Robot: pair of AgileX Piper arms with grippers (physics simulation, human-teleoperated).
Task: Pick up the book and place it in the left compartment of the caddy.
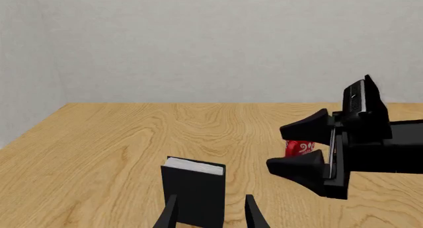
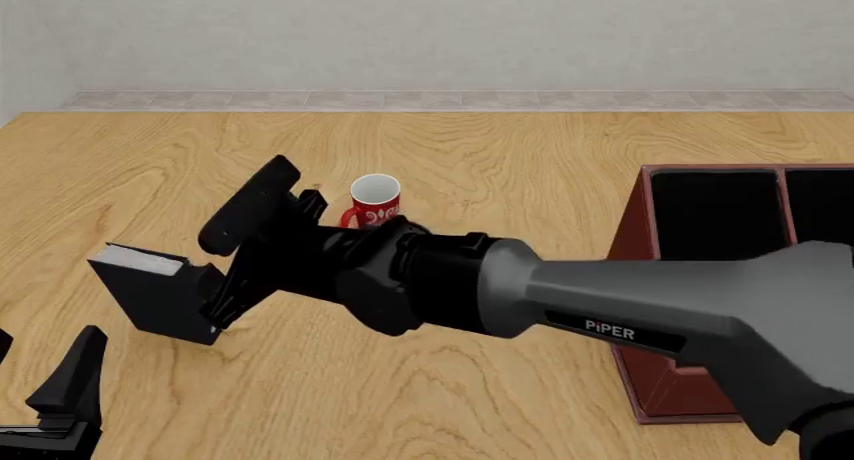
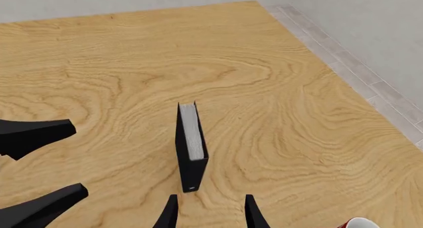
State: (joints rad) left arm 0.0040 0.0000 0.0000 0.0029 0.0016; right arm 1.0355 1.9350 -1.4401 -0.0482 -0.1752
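Grained wood table (image 2: 534,170), upright matte black book (image 2: 158,292), both tools (image 2: 220,270) gaping, empty.

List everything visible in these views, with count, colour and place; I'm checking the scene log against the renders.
book: one, black covers and white page edges, standing upright on the table's near left.
mug: one, red with white inside, upright on the table beyond the right arm.
caddy: one, dark red-brown with black interior and dividers, at the table's right, partly hidden by the right arm.
table: one, light wood grain, under everything.
wall: pale grey, behind the table's far edge.
right gripper: one, black, open, reached across to the book, fingers not closed on it.
left gripper: one, black, open, low at the near left, facing the book.
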